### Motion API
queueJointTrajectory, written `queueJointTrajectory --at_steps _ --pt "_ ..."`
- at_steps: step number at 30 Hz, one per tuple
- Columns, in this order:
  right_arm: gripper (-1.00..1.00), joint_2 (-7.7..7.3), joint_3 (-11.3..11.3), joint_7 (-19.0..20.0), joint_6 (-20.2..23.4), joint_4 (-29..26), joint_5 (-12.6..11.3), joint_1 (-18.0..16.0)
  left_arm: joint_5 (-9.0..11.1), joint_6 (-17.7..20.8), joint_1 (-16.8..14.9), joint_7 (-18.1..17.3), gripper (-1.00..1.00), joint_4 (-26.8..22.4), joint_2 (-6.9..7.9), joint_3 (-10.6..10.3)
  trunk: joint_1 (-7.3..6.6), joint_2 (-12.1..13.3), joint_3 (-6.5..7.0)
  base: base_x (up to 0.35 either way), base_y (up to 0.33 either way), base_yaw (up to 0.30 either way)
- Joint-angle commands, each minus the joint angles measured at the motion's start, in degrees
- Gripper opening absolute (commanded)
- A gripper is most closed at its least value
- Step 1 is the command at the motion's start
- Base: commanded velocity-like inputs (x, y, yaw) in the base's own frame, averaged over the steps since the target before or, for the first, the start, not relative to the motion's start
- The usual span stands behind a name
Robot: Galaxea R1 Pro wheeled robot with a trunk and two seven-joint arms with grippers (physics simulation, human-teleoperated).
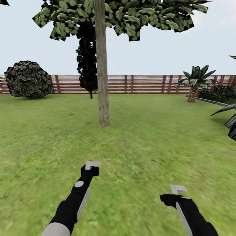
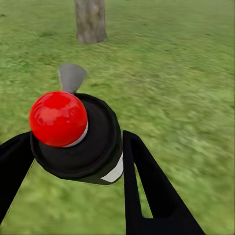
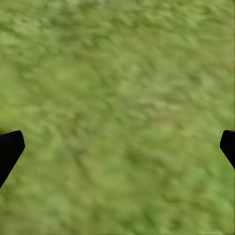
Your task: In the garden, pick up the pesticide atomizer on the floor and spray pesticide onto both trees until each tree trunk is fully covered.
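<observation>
Red-capped, the pesticide atomizer (image 2: 78, 139) sits clamped in the left pincer (image 2: 73, 161), short of the tree trunk (image 1: 102, 82); the right pincer (image 3: 117, 142) hangs spread apart, empty over grass. Closing on the trunk first should help the spray coat the bark.

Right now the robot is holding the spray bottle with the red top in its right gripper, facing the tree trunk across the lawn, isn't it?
Not quite: the bottle is in the left gripper. The left wrist view shows the pesticide atomizer with its red top between that gripper's fingers, the tree trunk ahead on the lawn. In the right wrist view, the right gripper is open over grass.
</observation>
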Motion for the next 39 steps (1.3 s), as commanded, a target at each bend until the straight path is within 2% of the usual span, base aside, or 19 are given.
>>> queueJointTrajectory --at_steps 1,12,26,39 --pt "1.00 -0.01 0.0 0.0 0.0 0.0 0.0 0.0 0.0 0.0 0.0 0.0 -1.00 0.0 0.00 0.0 0.00 0.0 -0.05 0.337 0.000 0.221" --pt "1.00 -0.07 0.0 0.0 0.0 0.0 0.0 0.0 0.0 0.0 0.0 0.0 -1.00 0.0 0.05 0.0 0.00 0.0 -0.61 0.337 0.058 0.165" --pt "1.00 -0.07 0.0 0.0 0.0 0.0 -0.1 0.0 0.0 0.0 0.0 0.0 -1.00 0.0 0.06 0.0 0.00 0.0 -0.65 0.337 0.088 0.009" --pt "1.00 -0.07 -0.1 0.0 0.0 0.0 -0.1 0.0 0.0 0.0 0.0 0.0 -1.00 0.0 0.06 0.0 0.00 0.0 -0.65 0.337 0.008 0.000"
